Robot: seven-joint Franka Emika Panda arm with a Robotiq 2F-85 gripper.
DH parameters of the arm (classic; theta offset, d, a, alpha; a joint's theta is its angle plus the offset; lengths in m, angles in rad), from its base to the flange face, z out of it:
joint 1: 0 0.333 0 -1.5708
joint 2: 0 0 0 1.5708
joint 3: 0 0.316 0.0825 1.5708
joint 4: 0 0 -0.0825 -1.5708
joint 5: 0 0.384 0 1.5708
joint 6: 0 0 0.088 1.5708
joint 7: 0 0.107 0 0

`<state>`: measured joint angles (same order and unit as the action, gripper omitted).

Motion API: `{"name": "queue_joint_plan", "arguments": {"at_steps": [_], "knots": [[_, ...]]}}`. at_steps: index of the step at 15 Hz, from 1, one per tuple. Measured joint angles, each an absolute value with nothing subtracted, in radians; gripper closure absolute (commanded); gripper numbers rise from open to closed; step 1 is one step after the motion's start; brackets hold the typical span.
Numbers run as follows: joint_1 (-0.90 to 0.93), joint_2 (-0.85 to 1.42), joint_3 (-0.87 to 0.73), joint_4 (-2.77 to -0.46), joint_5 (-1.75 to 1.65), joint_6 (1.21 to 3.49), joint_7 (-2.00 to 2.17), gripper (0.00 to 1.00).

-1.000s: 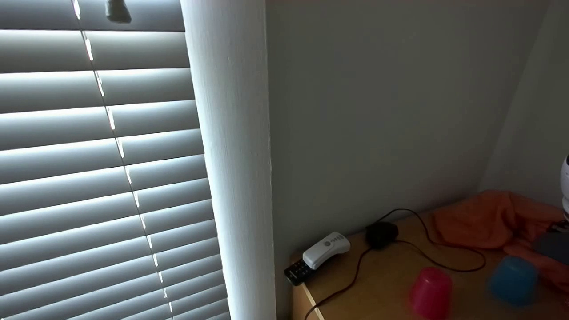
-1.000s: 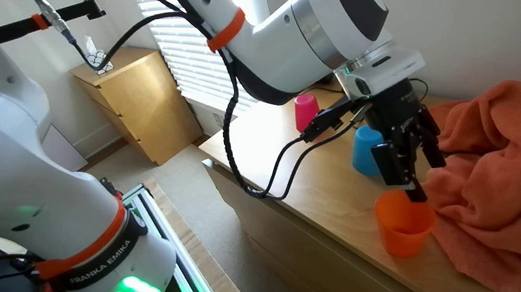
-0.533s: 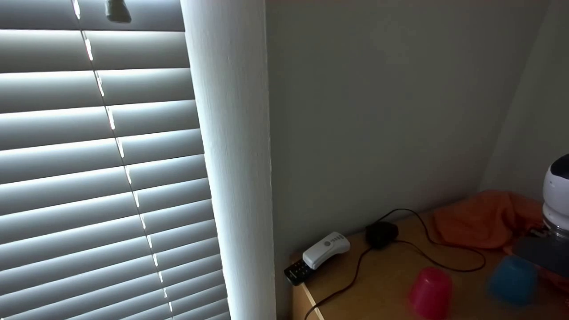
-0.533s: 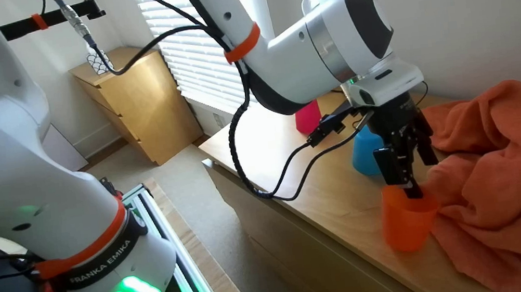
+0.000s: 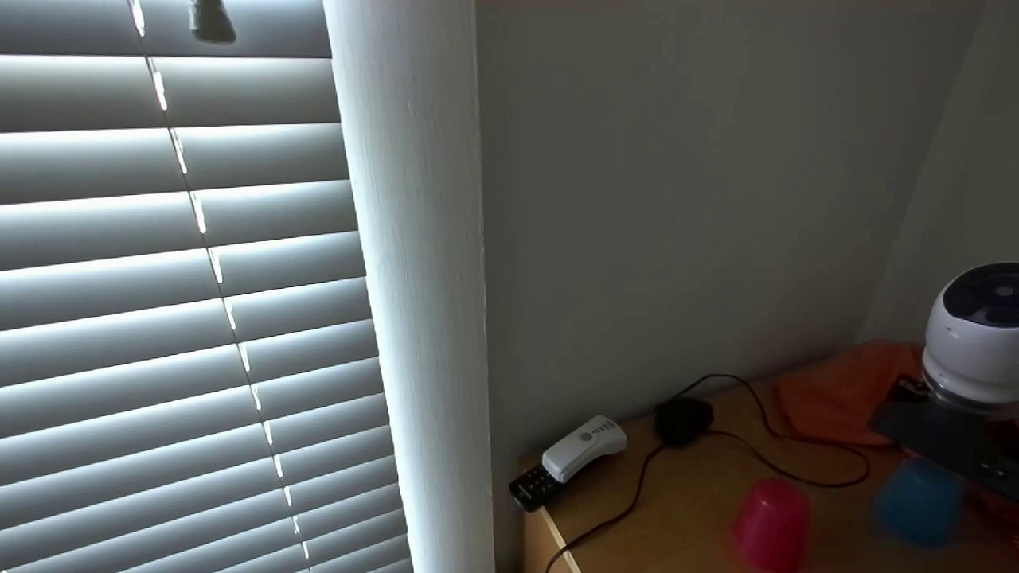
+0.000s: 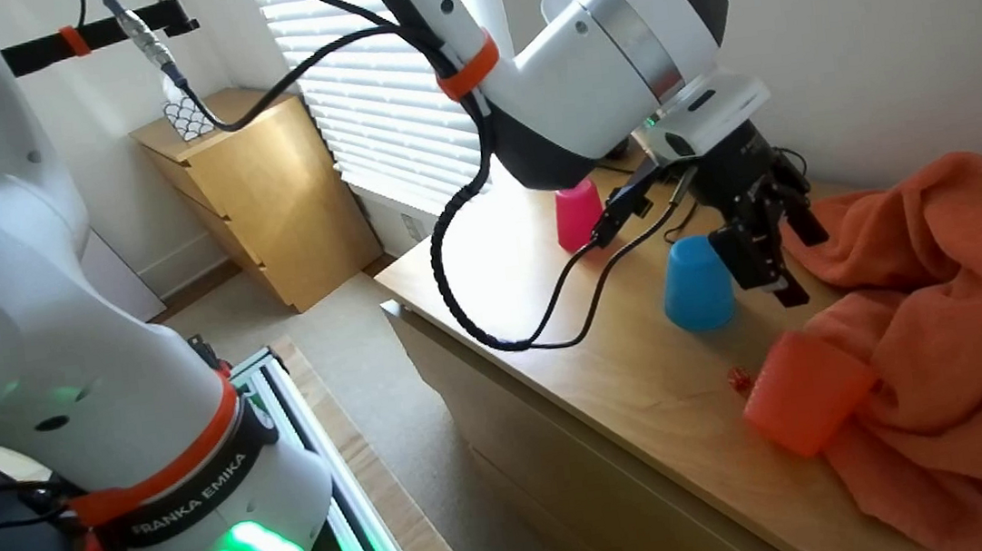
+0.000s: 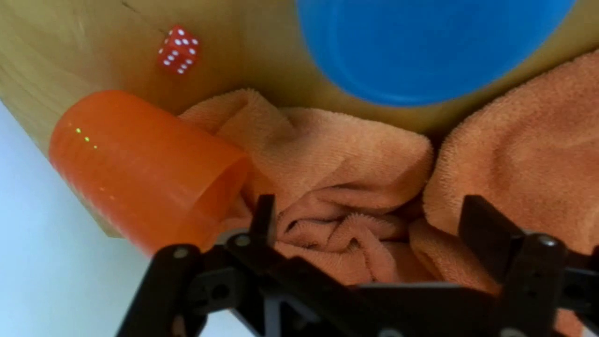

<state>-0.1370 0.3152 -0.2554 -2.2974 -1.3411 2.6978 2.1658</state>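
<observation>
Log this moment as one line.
gripper: open, holding nothing | orange cup: on its side, mouth toward towel | red die: near orange cup | blue cup: upside down

Backlit blinds (image 5: 159, 302) leave the wall (image 5: 677, 199) dim

in an exterior view, white capitals on the black band (image 6: 190, 499) at the base of the robot arm (image 6: 11, 308) read "franka emika". in the wrist view, the red die (image 7: 178, 49) shows white pips on its faces. marks on the black remote (image 5: 533, 487) and white remote (image 5: 585, 448) are illegible.
</observation>
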Motion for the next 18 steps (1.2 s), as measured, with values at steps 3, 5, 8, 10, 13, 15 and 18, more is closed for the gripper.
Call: {"name": "queue_joint_plan", "arguments": {"at_steps": [3, 5, 8, 10, 13, 15, 18], "knots": [[-0.125, 0.319, -0.255, -2.288, -1.342, 2.692, 2.208, 0.00], [-0.126, 0.319, -0.256, -2.288, -1.324, 2.680, 2.234, 0.00], [-0.127, 0.318, -0.255, -2.292, -1.194, 2.641, 2.243, 0.00], [-0.131, 0.312, -0.248, -2.296, -1.094, 2.604, 2.244, 0.00], [-0.135, 0.277, -0.248, -2.318, -0.970, 2.577, 2.261, 0.00], [-0.143, 0.238, -0.255, -2.342, -0.913, 2.576, 2.285, 0.00], [-0.138, 0.176, -0.288, -2.371, -1.035, 2.577, 2.405, 0.00]]}}
